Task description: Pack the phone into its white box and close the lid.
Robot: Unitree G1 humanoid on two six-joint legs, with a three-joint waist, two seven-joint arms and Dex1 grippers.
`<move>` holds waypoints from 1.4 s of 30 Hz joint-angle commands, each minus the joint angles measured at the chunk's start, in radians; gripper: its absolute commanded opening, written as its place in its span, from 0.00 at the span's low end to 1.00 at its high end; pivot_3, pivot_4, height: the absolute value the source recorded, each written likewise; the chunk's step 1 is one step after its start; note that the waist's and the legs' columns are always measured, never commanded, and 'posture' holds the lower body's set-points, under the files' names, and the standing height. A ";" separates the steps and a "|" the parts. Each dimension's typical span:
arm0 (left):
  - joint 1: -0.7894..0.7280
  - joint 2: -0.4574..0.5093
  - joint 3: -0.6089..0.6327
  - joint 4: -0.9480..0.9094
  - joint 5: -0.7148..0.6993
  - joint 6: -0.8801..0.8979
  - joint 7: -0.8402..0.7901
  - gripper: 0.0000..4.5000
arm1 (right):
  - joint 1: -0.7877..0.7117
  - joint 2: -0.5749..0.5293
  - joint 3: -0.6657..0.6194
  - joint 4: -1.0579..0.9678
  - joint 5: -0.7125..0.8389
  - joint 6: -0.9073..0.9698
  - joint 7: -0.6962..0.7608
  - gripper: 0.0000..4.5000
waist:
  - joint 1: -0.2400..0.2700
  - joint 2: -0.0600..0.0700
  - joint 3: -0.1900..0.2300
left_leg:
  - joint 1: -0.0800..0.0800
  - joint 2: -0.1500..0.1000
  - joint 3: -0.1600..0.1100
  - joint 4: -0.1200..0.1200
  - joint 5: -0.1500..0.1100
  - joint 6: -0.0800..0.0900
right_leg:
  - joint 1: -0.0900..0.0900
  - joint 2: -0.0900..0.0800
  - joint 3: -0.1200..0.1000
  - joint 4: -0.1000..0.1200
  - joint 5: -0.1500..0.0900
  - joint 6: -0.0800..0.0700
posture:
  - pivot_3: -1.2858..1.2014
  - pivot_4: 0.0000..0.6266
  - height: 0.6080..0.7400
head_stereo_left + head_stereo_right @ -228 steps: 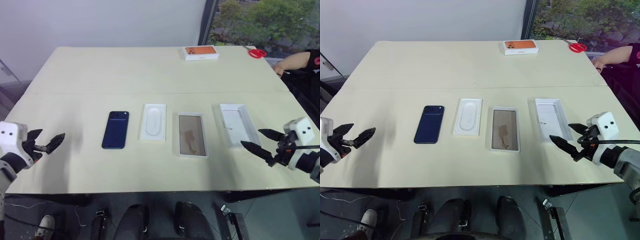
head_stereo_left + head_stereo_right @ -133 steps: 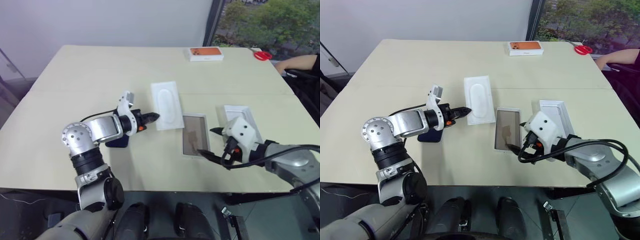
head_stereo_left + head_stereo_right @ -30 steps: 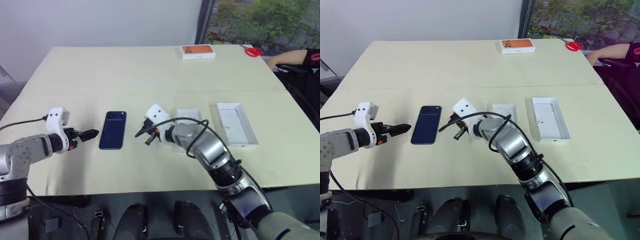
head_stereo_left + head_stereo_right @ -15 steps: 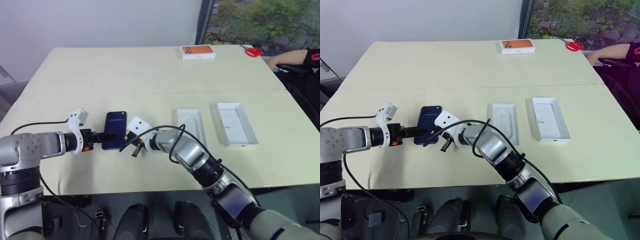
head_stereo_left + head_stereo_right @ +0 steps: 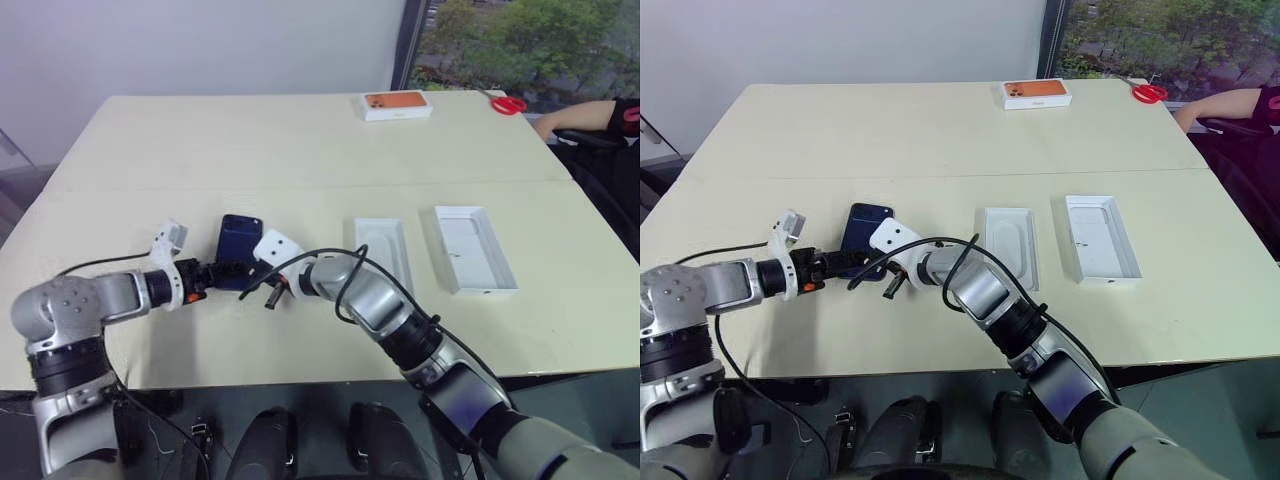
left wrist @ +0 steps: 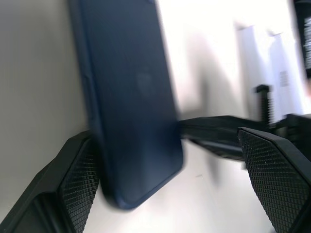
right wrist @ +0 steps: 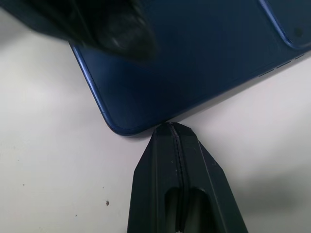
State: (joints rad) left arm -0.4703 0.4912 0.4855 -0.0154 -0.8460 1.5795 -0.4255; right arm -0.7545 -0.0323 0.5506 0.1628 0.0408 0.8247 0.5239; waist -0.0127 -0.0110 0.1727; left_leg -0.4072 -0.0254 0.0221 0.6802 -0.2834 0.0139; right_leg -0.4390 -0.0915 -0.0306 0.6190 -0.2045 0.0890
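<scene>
Jaws: left spread wide around the phone's near end, right pressed together with nothing between them.

Left eye view. Phone (image 5: 238,253) lies on the desk (image 5: 300,150) toward its left-front part, back face up. Left gripper (image 5: 228,271) reaches its near short end from the left-front side; right gripper (image 5: 268,296) sits just beside the same end, crossing over from the right. White box (image 5: 383,250) lies right of the phone with a white insert seated in it; lid (image 5: 474,248) lies further right, inside up. Orange-topped box (image 5: 397,104) and red scissors (image 5: 509,103) are near the far right edge, well apart from the work. A person's arm (image 5: 572,116) rests at the far right corner.

Right eye view. Same layout; nothing further to note.

Left wrist view. Phone's rounded near corner sits between the two textured pads (image 6: 80,187), one pad against its edge, the other apart on the far side.

Right wrist view. Closed tips meet the phone's lower edge at the desk surface, beside the corner.

Judgement: step in hand is picking up the phone. The right tip should act as a wedge or stop at the edge while the left closes squarely across the phone's width. A slim glossy body will likely slip if pinched only at the corner, so a deeper, centred bite is advisable before lifting.
</scene>
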 commanded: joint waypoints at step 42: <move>-0.233 -0.613 0.101 -0.056 -0.367 0.025 0.607 0.01 | 0.237 -0.667 -0.494 -0.690 0.108 0.277 0.158 0.00 | 0.029 -0.005 0.003 | -0.004 -0.003 0.000 0.001 -0.004 0.007 | 0.001 -0.005 -0.001 -0.006 0.000 0.000 | 0.52 0.24 1.00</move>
State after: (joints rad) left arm -0.6766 -0.0852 0.5745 -0.0510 -1.1893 1.6051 0.0987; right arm -0.5216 -0.6743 0.1144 -0.4947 0.1390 1.1194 0.6711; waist 0.0166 -0.0162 0.1755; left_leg -0.4111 -0.0282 0.0222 0.6818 -0.2877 0.0213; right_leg -0.4374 -0.0961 -0.0315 0.6123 -0.2044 0.0890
